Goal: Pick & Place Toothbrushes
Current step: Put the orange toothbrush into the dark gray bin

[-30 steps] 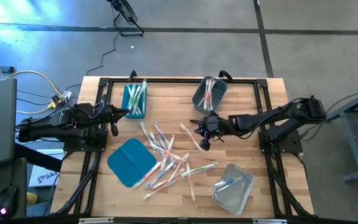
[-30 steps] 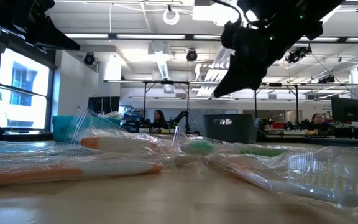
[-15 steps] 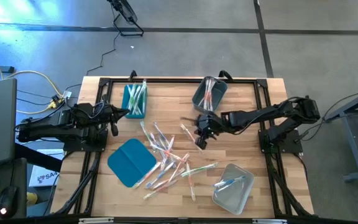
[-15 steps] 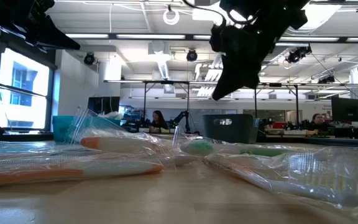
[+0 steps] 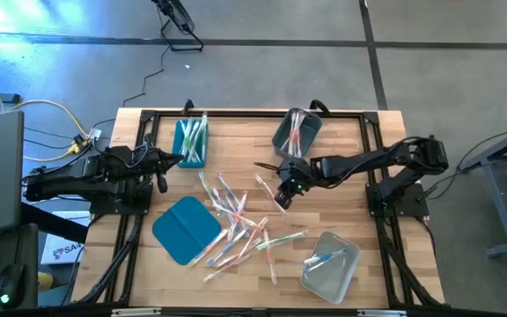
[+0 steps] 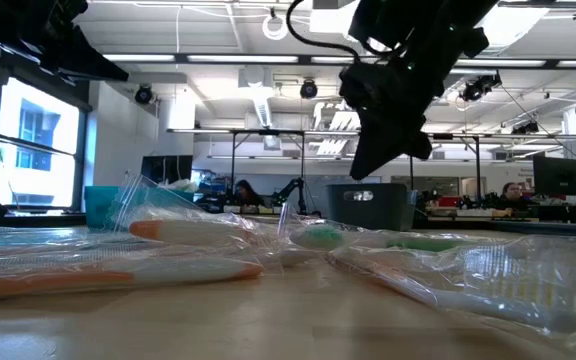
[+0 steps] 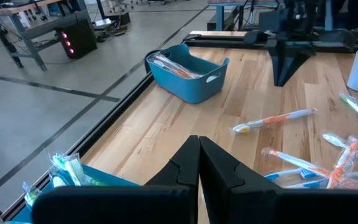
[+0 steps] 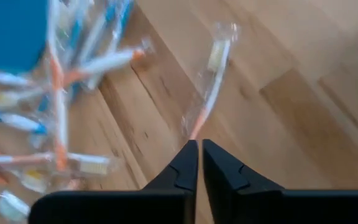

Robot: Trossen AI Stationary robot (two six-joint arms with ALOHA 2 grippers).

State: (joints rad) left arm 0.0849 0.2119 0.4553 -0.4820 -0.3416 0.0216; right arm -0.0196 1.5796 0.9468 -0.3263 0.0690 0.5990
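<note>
Right wrist view: toothbrush lies just ahead of right end effector.

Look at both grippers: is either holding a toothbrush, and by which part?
Neither holds anything. The right gripper, nearly shut and empty, hovers over a loose toothbrush on the table. The left gripper is shut on nothing at the table's left edge.

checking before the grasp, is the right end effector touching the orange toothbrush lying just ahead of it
Apart. The low view shows the right end effector hanging well above the wrapped toothbrushes; in the right wrist view the orange-ended toothbrush lies on bare wood beyond the fingertips.
</note>
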